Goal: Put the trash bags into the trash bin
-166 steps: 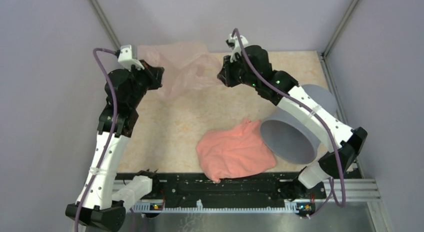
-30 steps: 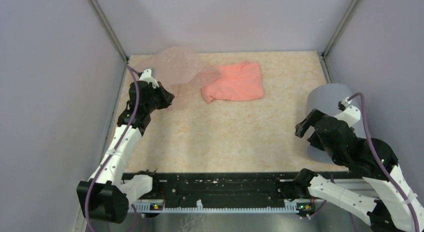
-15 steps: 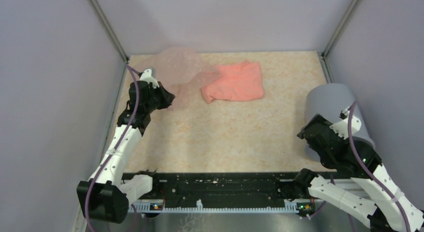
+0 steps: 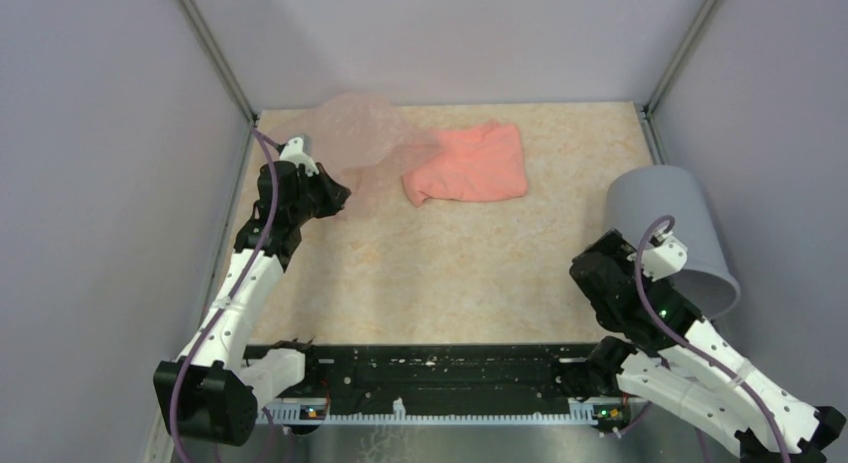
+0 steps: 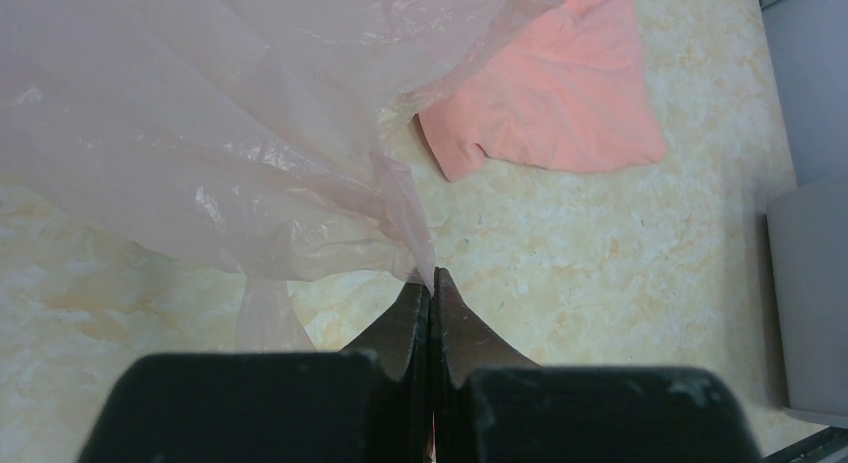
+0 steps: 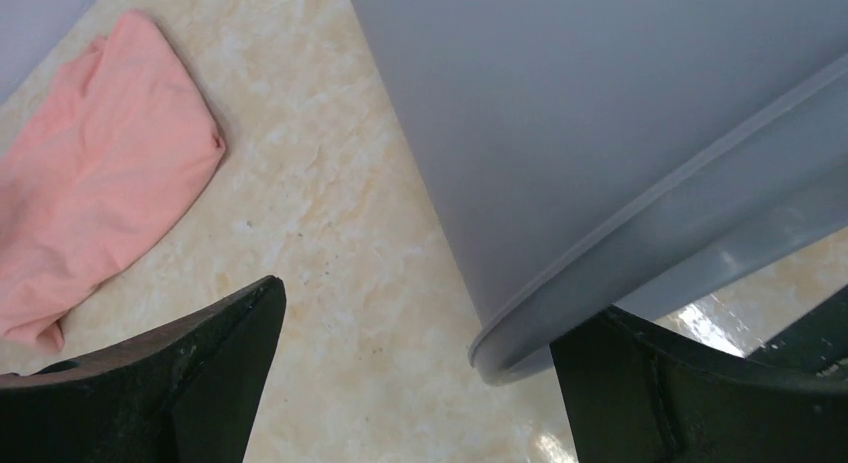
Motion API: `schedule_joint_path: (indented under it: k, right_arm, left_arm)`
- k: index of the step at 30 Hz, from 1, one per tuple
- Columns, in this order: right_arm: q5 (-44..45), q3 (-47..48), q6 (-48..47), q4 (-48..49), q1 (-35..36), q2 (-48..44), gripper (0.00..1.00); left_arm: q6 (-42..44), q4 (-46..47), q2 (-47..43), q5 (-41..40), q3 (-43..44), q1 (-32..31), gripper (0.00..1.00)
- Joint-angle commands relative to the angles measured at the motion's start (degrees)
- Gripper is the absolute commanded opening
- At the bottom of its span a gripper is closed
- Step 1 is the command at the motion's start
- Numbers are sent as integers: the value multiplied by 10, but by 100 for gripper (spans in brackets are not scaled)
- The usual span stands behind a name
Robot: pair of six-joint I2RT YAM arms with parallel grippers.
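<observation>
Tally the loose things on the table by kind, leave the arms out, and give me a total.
see-through pink plastic bag: 1
salmon-pink cloth: 1
grey bin: 1
Total: 3

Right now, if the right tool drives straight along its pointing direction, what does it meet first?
Likely the trash bin: its grey wall and rim fill the line ahead of the open right tool. Depth unclear.
</observation>
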Motion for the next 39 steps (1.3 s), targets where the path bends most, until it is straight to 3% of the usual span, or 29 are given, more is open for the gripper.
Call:
schedule_joint_path:
  k: [1,7,10,12,18,21,26,39]
  right_arm:
    - [53,-51,-31,142,-7,-10,98]
    - [80,-109,-115,264,-17,-27,89]
    - [82,-126,-174,330,-24,-31,78]
    - [83,-127,-201,357,-29,-27,66]
    - [90,-92,-279,388,-33,-7,20]
    - [95,-61,-311,388,-33,8,2]
    - [78,10,-362,376,-33,38,0]
    - [-94,263,-500,294,-33,176,0]
  left_arm:
    - [-1,29,-8,3,2,2,0]
    - [-2,31,-2,6,2,2,0]
    - [-2,31,0,7,2,2,0]
    - [-1,30,1,8,2,2,0]
    - [-1,30,3,10,3,2,0]
    - [0,30,5,10,4,3,0]
    - [0,30,7,14,4,3,0]
    - [1,29,11,15,5,2,0]
